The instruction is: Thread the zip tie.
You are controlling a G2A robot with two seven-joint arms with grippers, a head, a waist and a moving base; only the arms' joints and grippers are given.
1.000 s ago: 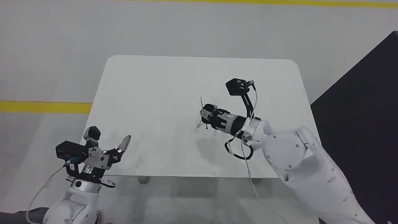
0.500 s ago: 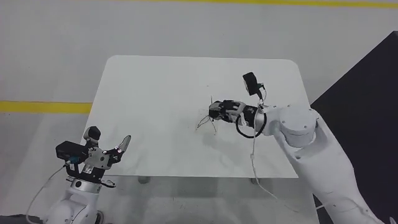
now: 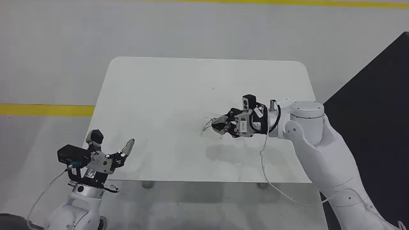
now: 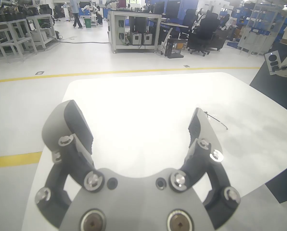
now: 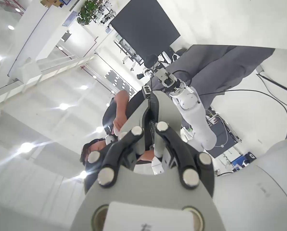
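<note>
The zip tie [image 3: 208,126] is a thin black strip sticking out of my right gripper [image 3: 222,124] over the middle right of the white table [image 3: 160,89]. In the right wrist view the right gripper [image 5: 151,98] is shut, with the black zip tie [image 5: 152,82] pinched between its fingertips and pointing away from the wrist. My left gripper [image 3: 112,149] hangs open and empty at the table's near left corner. In its own view the left gripper [image 4: 133,123] has its fingers [image 4: 70,121] spread wide. Beyond them a thin dark strand [image 4: 216,120] lies on the table; I cannot tell what it is.
The table top around both grippers is bare white except for the thin dark strand. A dark floor mat [image 3: 377,89] borders the table's right side. A loose cable [image 3: 262,166] hangs from the right arm near the table's front edge.
The right arm has swung outward and its wrist has rolled, turning the gripper with the zip tie and shifting it slightly right over the table. The left arm has not moved.
</note>
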